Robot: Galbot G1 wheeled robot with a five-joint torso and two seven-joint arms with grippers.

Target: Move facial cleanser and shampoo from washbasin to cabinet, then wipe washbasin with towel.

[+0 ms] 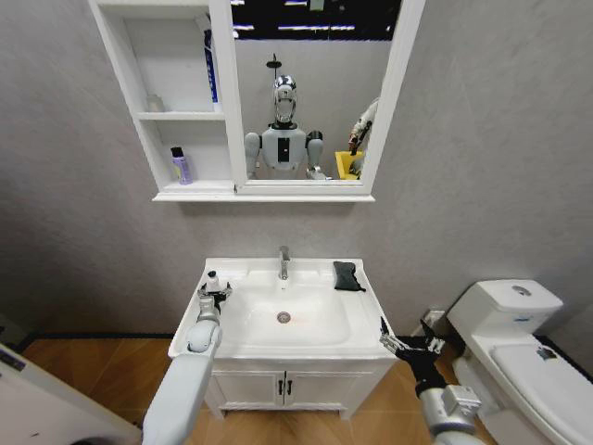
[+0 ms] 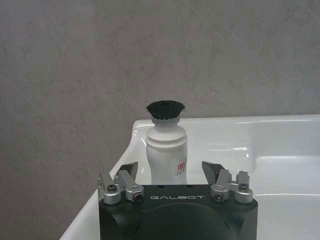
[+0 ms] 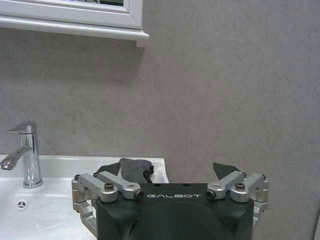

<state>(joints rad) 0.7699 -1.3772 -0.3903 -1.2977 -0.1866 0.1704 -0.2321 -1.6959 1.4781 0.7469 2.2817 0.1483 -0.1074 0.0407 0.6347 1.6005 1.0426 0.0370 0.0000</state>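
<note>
A white facial cleanser bottle point(image 1: 212, 278) point(image 2: 166, 145) with a black brush top stands upright on the back left corner of the washbasin point(image 1: 278, 349). My left gripper point(image 1: 214, 294) point(image 2: 170, 169) is open just in front of it, a finger on each side, not touching. The small purple shampoo bottle point(image 1: 182, 167) stands in the lower niche of the cabinet point(image 1: 176, 116). The dark towel point(image 1: 346, 275) point(image 3: 135, 167) lies crumpled on the basin's back right corner. My right gripper point(image 1: 405, 345) point(image 3: 170, 175) hovers open off the basin's front right corner.
A chrome tap point(image 1: 283, 262) point(image 3: 26, 155) rises behind the bowl. A blue tube point(image 1: 211, 69) leans in the cabinet's upper niche beside the mirror point(image 1: 306, 93). A white toilet point(image 1: 519, 343) stands to the right, and a two-door cupboard point(image 1: 287, 385) sits under the basin.
</note>
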